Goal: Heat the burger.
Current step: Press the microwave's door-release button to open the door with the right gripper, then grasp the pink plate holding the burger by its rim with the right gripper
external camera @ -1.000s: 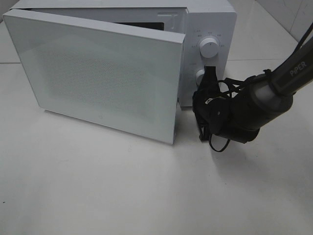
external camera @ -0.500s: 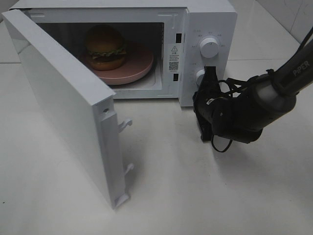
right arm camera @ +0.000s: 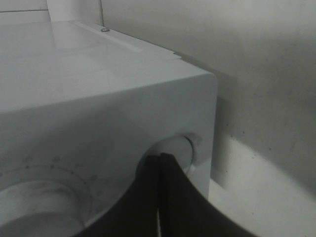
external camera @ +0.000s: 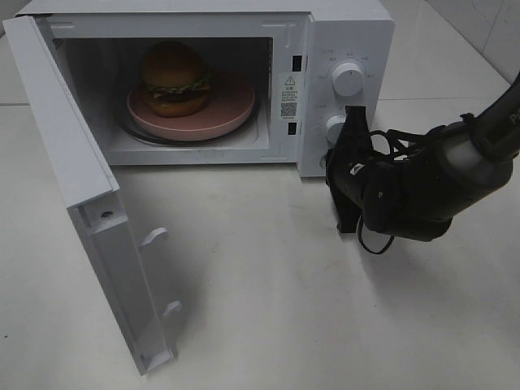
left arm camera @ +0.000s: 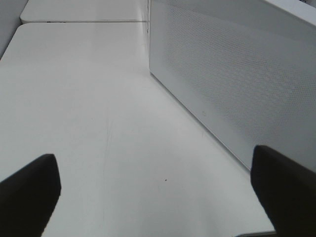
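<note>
The burger, with a golden-brown bun, lettuce and a dark patty, sits on a pink plate inside the white microwave. The microwave door stands wide open to the left. My right gripper is shut and empty, with its tips just right of the lower knob, under the upper knob. In the right wrist view the shut fingers press at a round button on the microwave's front. My left gripper is open and empty above the table, beside the door's outer face.
The open door sweeps over the table's left front area. The white tabletop stretches in front of the microwave. The right arm lies across the table right of the microwave. The left arm does not show in the high view.
The microwave door has swung from nearly closed to wide open, baring the burger and plate. My right gripper has drifted slightly right by the lower knob.
</note>
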Robot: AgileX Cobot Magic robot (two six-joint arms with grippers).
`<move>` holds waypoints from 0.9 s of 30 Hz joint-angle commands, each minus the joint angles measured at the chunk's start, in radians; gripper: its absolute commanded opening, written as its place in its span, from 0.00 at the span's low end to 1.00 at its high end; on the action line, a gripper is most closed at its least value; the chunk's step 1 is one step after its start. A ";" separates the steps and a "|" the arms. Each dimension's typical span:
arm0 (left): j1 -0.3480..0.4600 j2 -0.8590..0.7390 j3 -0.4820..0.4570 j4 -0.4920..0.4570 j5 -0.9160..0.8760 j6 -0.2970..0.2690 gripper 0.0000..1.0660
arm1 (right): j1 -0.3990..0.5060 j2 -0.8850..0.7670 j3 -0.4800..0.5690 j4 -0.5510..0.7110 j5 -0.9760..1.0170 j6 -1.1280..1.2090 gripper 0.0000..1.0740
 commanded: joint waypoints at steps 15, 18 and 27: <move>0.005 -0.024 0.001 -0.005 -0.005 -0.001 0.94 | 0.027 -0.187 0.174 -0.039 0.070 -0.101 0.00; 0.005 -0.024 0.001 -0.005 -0.005 -0.001 0.94 | 0.027 -0.240 0.199 -0.049 0.135 -0.160 0.00; 0.005 -0.024 0.001 -0.005 -0.005 -0.001 0.94 | 0.027 -0.401 0.237 -0.060 0.365 -0.366 0.00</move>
